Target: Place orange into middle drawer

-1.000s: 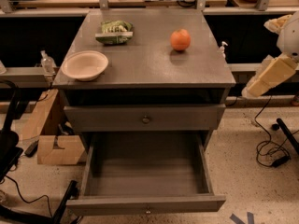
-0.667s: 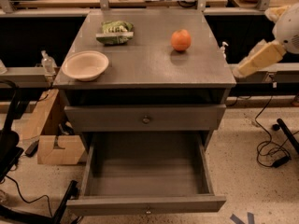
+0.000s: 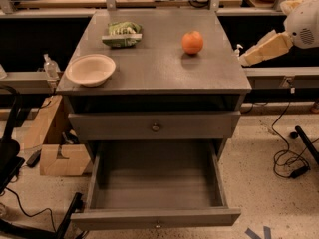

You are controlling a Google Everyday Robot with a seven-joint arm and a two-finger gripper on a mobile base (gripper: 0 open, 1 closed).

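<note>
**approach phase: orange on top, drawer open, gripper off to the right**

the orange (image 3: 192, 42) sits on the grey cabinet top (image 3: 159, 71), far-right part, well apart from the beige bowl (image 3: 90, 69) at near left and the green snack bag (image 3: 122, 34) at far left. nothing touches it.

the middle drawer (image 3: 155, 180) is pulled out toward the near side, with nothing visible inside. the upper knobbed front (image 3: 155, 127) above it is closed.

the gripper (image 3: 249, 58) is at the right of the cabinet, just beyond its right edge, roughly at top height and pointing left. it is not over the top and not touching the orange. it is spread open; it holds nothing that shows.

judgement: the step in hand is the reach to the orange, so the task is barely started: no grasp, no transfer.

how to do it well:
- come in from the right and clear the cabinet's right edge before dropping.
- centre on the widest part of the fruit. it is round and smooth, so an off-centre close will likely squirt or roll it, maybe off the far edge.
- close gently but fully, then lift straight up before travelling.
- carry it toward the near side, past the top's front lip and the closed upper front, then lower it into the open drawer.
- release low, near the drawer floor and toward its middle, so it doesn't bounce or roll out.

risks: nudging the orange on approach, or clipping the top's overhang on the descent.
</note>
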